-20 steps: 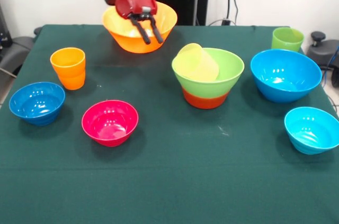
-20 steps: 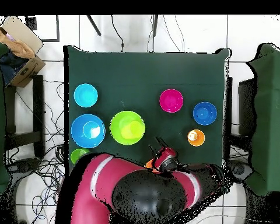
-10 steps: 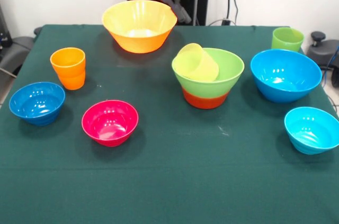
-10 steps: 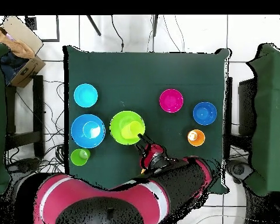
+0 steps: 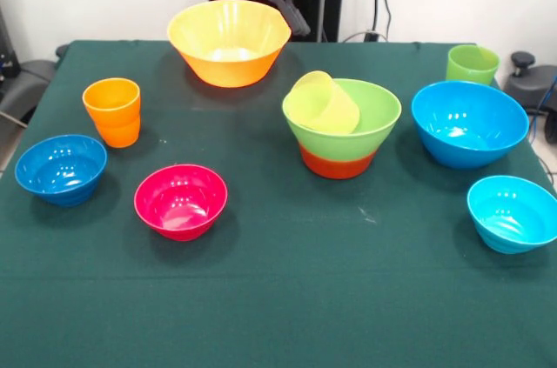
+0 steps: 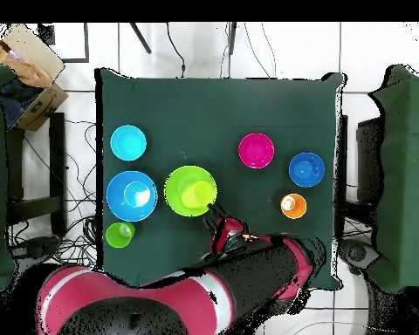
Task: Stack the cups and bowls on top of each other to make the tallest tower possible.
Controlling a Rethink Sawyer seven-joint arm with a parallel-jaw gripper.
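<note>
The tower stands mid-table: a light green bowl (image 5: 370, 124) nested in an orange-red bowl (image 5: 338, 164), with a pale yellow cup (image 5: 324, 103) lying tilted inside. My gripper (image 5: 298, 29) hangs open and empty above the table's far edge, just right of the big yellow-orange bowl (image 5: 229, 42) and behind the tower. The orange cup (image 5: 112, 111), small dark blue bowl (image 5: 61, 168) and magenta bowl (image 5: 181, 201) sit on the left. The light green cup (image 5: 473, 63), big blue bowl (image 5: 470, 123) and cyan bowl (image 5: 513, 211) sit on the right. Overhead, the gripper (image 6: 211, 208) points at the green bowl (image 6: 190, 190).
A dark green cloth (image 5: 287, 298) covers the table. In the overhead view my arm (image 6: 239, 288) covers the table's lower edge and hides the yellow-orange bowl. Chairs and cables (image 6: 73, 253) surround the table.
The gripper rose off the yellow-orange bowl and swung right toward the tower a second ago. In the last half second it barely moved. No cup or bowl shifted.
</note>
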